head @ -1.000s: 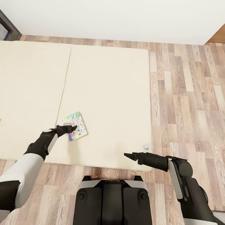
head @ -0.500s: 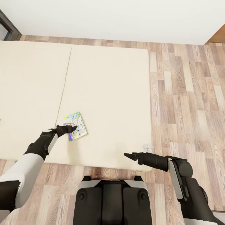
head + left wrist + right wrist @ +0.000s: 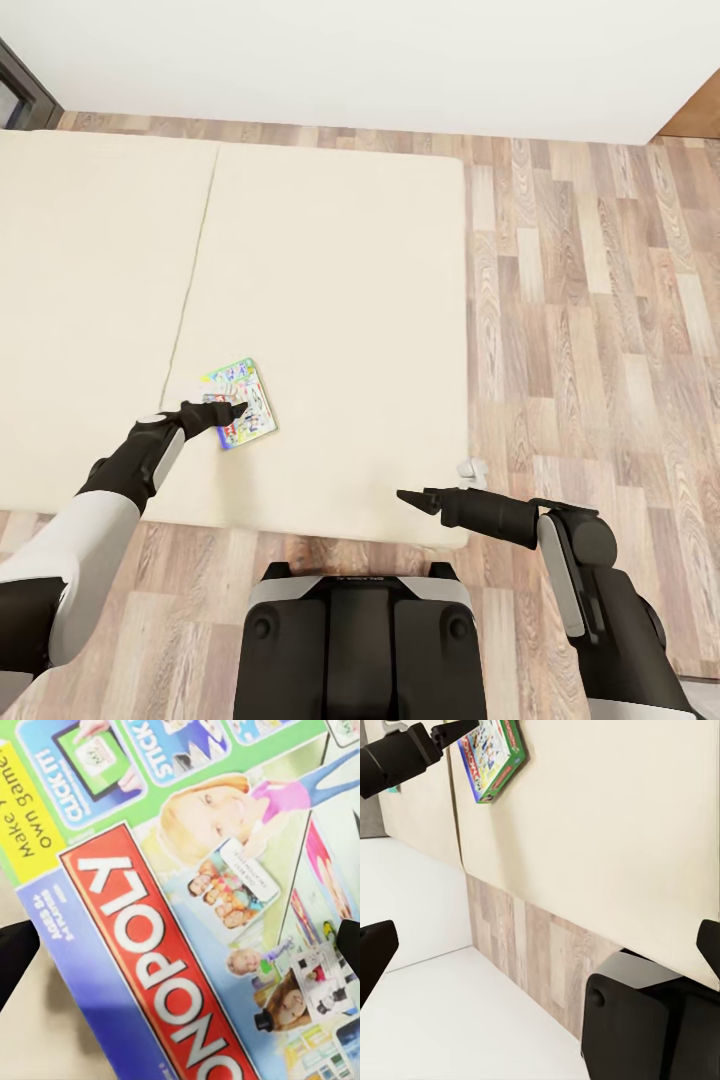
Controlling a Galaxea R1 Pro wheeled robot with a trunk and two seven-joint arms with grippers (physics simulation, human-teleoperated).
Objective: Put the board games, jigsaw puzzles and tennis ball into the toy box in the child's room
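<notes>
Wide beige mattress bed [image 3: 330, 280] lay under flat colourful Monopoly board game box [image 3: 240, 404] near its front edge. Left tool [image 3: 236, 408] hovered over box, fingers spread, box held. Right tool [image 3: 405, 496] idle above bed corner, open. Risk: thin flat box offers little grip; fingers might slip, pushing it across mattress.

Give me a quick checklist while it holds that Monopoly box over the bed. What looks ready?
1. Monopoly box held by left pincer over the bed: ok.
2. Left pincer sits over the box: ok.
3. Left pincer open wide, fingertips apart: ok.
4. Fingers straddle the box edges: cannot tell.
5. Right pincer away from the box, open: ok.
6. Toy box within reach: cannot tell.
</notes>
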